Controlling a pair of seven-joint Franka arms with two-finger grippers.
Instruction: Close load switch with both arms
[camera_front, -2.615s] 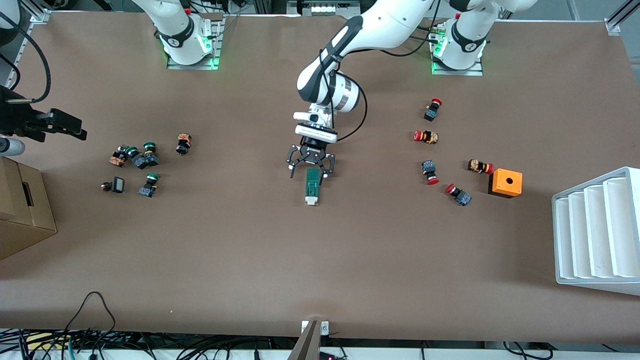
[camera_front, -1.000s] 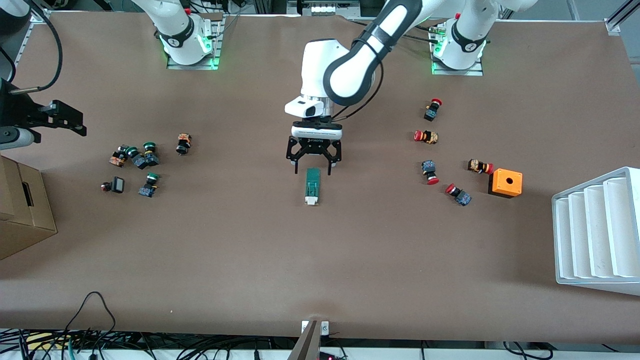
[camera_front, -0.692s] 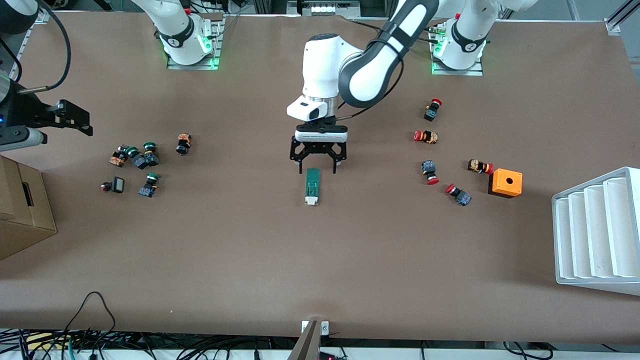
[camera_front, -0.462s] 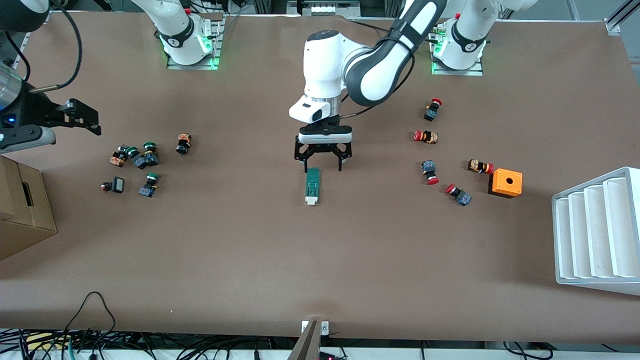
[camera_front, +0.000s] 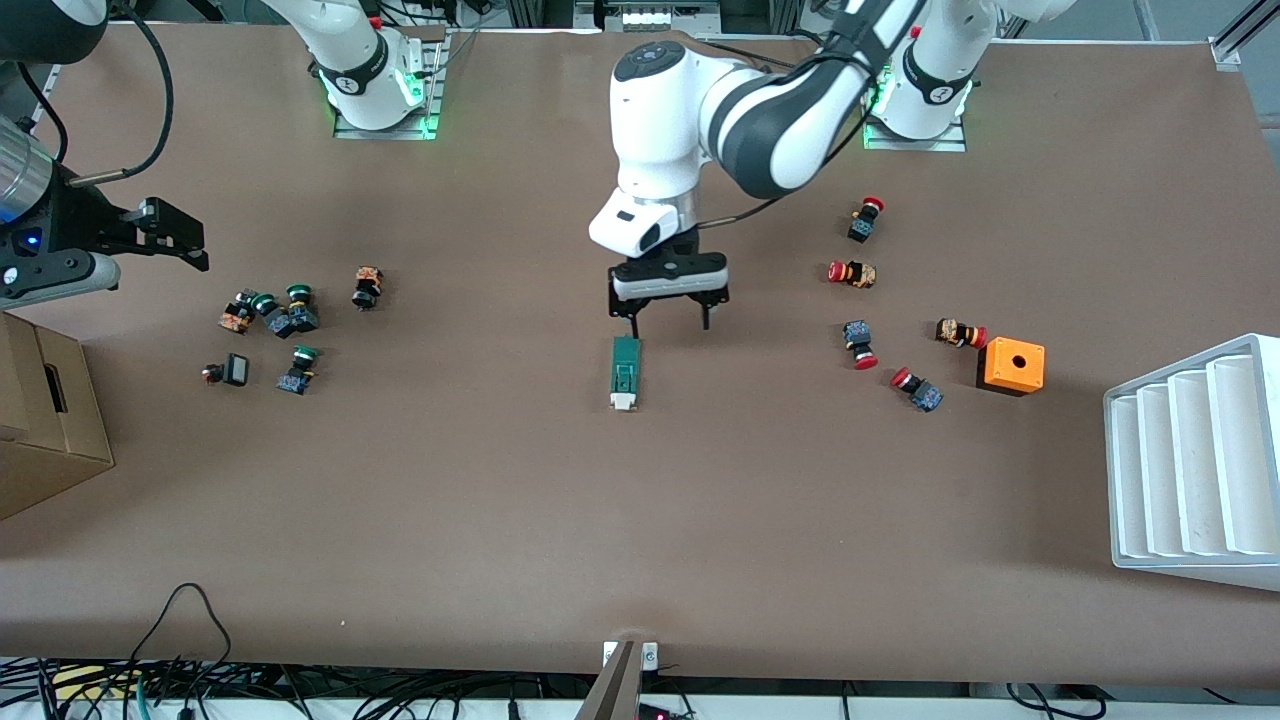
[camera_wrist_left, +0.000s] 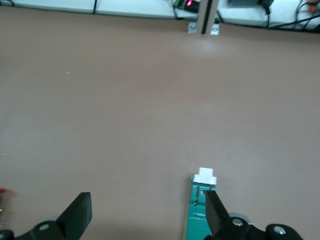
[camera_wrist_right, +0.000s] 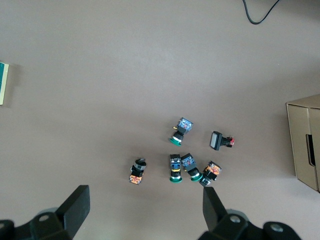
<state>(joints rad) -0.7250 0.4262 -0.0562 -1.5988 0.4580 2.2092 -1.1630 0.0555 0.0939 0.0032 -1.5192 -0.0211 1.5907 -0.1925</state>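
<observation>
free: bare brown counter (camera_front: 640, 520) all around the narrow green load switch with white end (camera_front: 625, 372) | obstacle: open left tool (camera_front: 669, 318) hangs over its green end | button clusters well apart

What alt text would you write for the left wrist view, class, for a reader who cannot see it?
The left claw, open and empty, hangs over the brown table, one finger overlapping the load switch, a narrow green block with a white end lying flat. Cables and a metal bracket line the table's edge.
</observation>
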